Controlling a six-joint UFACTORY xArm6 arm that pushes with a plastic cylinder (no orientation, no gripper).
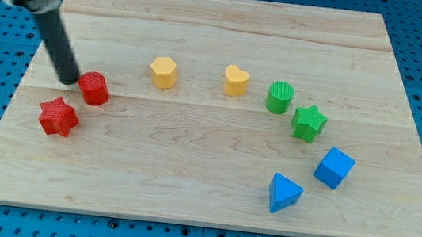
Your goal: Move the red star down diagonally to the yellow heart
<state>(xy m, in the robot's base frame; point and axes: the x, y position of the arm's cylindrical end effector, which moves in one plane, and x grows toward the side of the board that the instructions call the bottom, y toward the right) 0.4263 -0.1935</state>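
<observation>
The red star (58, 116) lies at the view's left on the wooden board (188, 180). The yellow heart (237, 81) stands near the board's upper middle, far to the right of the star. My tip (69, 81) rests on the board just left of a red cylinder-like block (94, 88), touching or nearly touching it, and above the red star with a small gap between them.
A yellow hexagon-like block (164, 72) stands left of the heart. A green cylinder (279, 97) and a green star (308, 122) are to the heart's right. A blue cube (334, 167) and a blue triangle (284, 193) lie at the lower right.
</observation>
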